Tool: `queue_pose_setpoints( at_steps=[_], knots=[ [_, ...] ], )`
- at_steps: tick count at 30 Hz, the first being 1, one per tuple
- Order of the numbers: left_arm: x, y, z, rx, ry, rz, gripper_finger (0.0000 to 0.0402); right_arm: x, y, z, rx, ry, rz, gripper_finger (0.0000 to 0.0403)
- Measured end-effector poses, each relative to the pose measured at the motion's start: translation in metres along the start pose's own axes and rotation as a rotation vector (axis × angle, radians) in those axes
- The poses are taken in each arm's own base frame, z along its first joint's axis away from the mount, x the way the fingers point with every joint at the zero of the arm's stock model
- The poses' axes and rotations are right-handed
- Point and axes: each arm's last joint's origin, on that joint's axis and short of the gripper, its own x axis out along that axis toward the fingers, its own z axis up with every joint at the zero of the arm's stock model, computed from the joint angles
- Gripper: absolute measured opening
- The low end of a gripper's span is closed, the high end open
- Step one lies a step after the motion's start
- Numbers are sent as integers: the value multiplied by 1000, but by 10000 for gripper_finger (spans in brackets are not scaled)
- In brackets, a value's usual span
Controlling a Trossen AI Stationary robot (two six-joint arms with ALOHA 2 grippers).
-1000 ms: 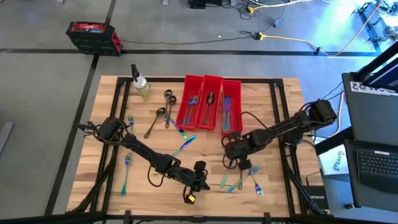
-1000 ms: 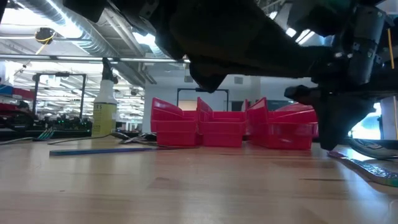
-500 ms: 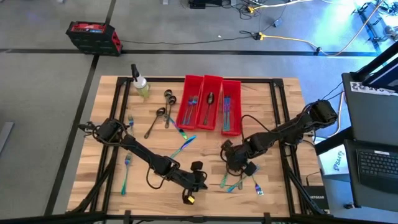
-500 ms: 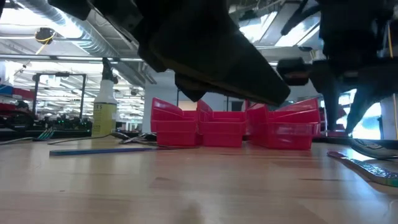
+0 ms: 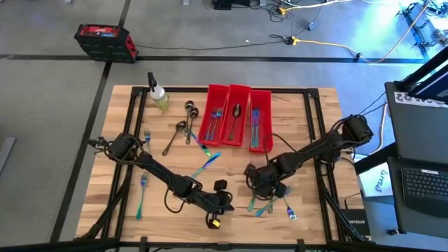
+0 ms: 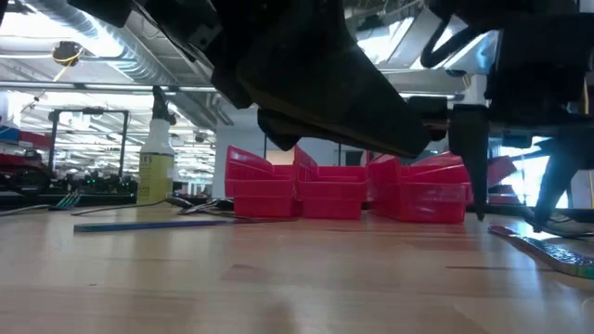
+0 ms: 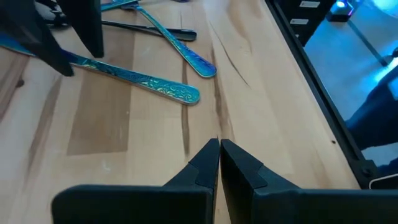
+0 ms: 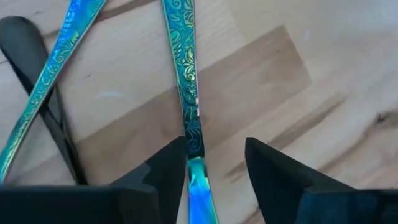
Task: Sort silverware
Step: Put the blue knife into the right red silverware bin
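I looked over every camera feed and found lettering that I could read: the brand "NETGEAR" on a black box beside the table.

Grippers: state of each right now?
Left gripper: shut, holding nothing.
Right gripper: open, fingers straddling a teal utensil handle on the table, no grip.

An iridescent blue-teal handle with scrolled engraving lies flat on the desk, running straight between the right pincer's parted fingers. Just beside it lie a second teal handle and a dark grey piece, crossing each other
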Motion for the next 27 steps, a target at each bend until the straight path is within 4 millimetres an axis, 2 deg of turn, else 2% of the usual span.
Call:
queue_pose_setpoints(
  at_steps=[6, 10, 27],
  knots=[
    [0, 0, 0, 0, 0, 2, 0, 8, 3, -2, 7, 1, 70, 97],
    [0, 0, 0, 0, 0, 2, 0, 9, 2, -2, 9, 6, 69, 82],
    [0, 0, 0, 2, 0, 9, 0, 14, -4, -8, 21, 8, 82, 69]
  ],
)
